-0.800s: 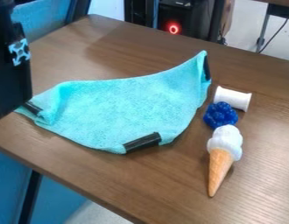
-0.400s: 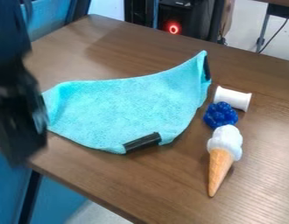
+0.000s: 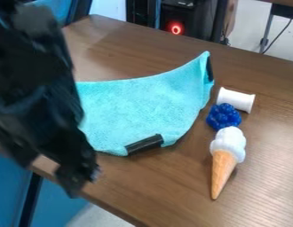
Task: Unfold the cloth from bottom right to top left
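Note:
The black gripper (image 3: 53,172) is at the left, blurred, over the table's front-left edge and in front of the cloth's left part. Its two fingers stand apart with a strip of table showing between them, so it is open. The turquoise cloth (image 3: 143,108) lies folded over on the brown table, right of the gripper. One black-taped corner (image 3: 144,144) is at its lower edge and another dark strip (image 3: 209,68) at its upper right tip. Its left end is hidden behind the arm.
Right of the cloth, a white spool (image 3: 236,99), a blue berry-like object (image 3: 223,116) and a toy ice cream cone (image 3: 225,157) stand in a line on the table (image 3: 273,177). The table's front edge runs from the left down to the bottom.
The arm and gripper have moved right and down from the left edge, covering more of the cloth's left end. The visible part of the cloth has not moved.

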You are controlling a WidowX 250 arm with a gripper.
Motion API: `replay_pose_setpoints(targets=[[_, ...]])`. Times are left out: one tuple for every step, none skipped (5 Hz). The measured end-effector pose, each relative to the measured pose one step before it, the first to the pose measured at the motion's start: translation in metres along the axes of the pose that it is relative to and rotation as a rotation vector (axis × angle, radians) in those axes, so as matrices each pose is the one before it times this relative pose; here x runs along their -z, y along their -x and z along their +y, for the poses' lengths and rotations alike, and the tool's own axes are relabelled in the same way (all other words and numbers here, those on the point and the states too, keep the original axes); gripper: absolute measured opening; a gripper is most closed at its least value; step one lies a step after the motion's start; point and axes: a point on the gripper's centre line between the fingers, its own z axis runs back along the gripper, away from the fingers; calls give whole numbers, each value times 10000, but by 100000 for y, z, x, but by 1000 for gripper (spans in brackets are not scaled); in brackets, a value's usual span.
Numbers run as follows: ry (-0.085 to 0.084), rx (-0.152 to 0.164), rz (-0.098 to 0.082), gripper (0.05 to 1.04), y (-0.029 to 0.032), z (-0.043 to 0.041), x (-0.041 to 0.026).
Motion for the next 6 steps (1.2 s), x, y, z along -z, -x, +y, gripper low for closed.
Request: replay_pose_setpoints(targets=[[-1019, 475, -748, 1000, -2091, -1745, 3288], [-546, 289, -129, 1000, -1463, -1085, 2578], [-337, -84, 138, 1000, -1377, -145, 1595], [-114, -149, 217, 1000, -1155, 44, 1127], [78, -148, 5, 1000, -870, 116, -53], [-65, -170, 148, 1000, -859, 287, 458]])
